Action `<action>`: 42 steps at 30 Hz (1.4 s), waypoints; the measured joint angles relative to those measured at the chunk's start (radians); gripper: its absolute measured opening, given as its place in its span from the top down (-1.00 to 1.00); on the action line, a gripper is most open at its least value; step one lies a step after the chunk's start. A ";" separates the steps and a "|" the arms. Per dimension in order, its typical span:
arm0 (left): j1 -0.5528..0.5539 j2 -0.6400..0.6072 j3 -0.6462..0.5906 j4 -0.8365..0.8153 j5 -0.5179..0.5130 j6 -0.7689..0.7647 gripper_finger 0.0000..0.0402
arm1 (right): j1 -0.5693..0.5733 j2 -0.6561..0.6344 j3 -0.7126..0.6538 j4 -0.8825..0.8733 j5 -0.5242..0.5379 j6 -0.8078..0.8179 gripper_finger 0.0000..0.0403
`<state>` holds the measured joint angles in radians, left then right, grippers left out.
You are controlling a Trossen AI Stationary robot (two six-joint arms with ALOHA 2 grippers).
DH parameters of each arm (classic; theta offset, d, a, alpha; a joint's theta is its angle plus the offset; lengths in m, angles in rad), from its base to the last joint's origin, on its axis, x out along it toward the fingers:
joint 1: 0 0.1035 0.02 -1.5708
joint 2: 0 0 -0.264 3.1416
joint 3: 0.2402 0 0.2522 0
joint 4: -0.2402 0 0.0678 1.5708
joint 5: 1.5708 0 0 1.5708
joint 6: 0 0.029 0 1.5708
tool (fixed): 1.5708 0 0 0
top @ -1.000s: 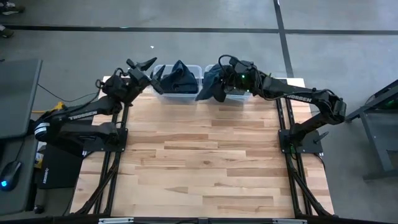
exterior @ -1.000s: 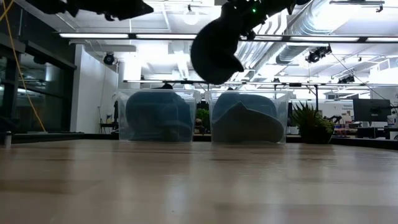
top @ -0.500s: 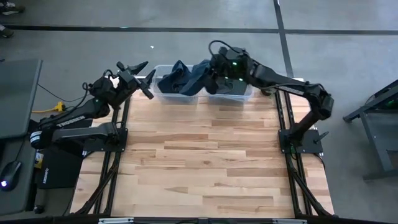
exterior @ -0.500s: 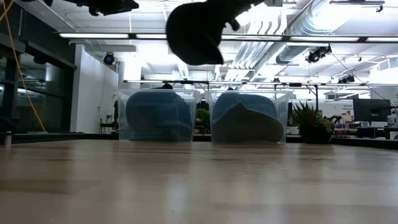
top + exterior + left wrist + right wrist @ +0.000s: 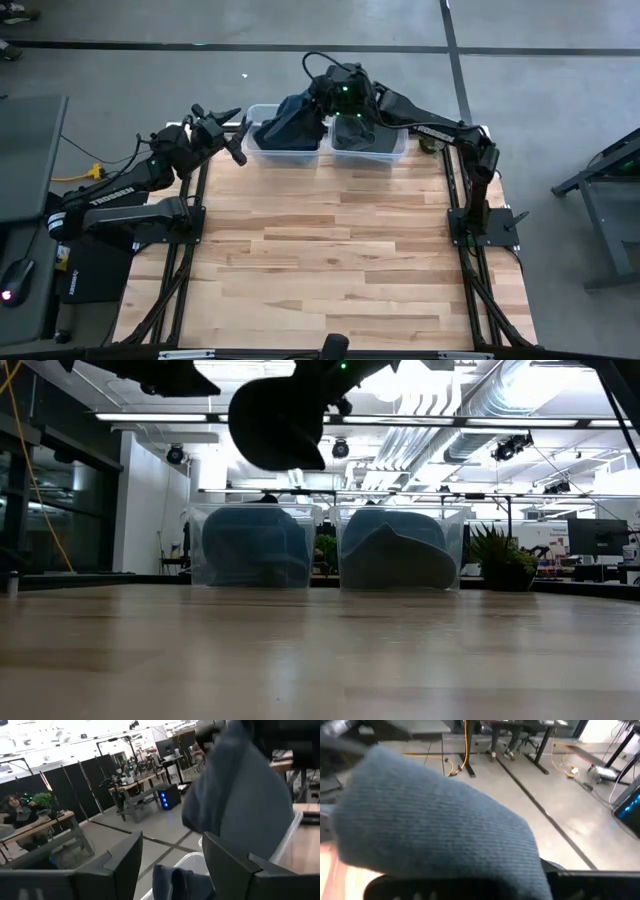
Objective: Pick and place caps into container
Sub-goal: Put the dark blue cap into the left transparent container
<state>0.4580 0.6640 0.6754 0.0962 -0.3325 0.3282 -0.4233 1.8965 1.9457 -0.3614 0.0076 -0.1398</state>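
Note:
My right gripper is shut on a dark slate-blue cap and carries it in the air over the left clear bin. In the low view the cap hangs well above that bin. The left bin holds blue caps, and the right bin holds grey and blue caps. My left gripper is open, just off the left bin's left end and touching nothing. In its wrist view the carried cap hangs beyond its fingers. My right gripper holds the slate-blue cap by bunched cloth at its upper part; the fingers are hidden under the cloth, so the exact part cannot be told. It reaches from the table's right side. The cap hangs slack below it, lifted clear above the left bin.
The two clear bins stand side by side at the table's far edge. The wooden table top stretches out nearer than them. Dark frame rails run along both sides. A person sits far off in the room.
My right gripper has swung toward the table's left edge, carrying the cap from over the right bin to over the left bin and rising a little. The cap has stayed hanging and lifted clear. My left gripper has drawn back slightly from the left bin.

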 joint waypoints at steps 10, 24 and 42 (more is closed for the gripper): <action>0.000 0.034 0.000 0.014 0.131 0.000 0.00 | -0.002 -0.007 0.064 -0.016 -0.006 -0.068 1.00; 0.000 0.155 0.000 0.037 0.184 -0.079 0.00 | -0.015 -0.007 0.070 -0.024 0.008 -0.112 1.00; 0.000 0.195 0.000 0.065 0.167 -0.088 0.00 | -0.047 -0.007 0.070 -0.023 -0.017 -0.101 1.00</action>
<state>0.4583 0.8592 0.6756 0.1609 -0.1651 0.2397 -0.4706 1.8896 2.0159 -0.3844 -0.0097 -0.2410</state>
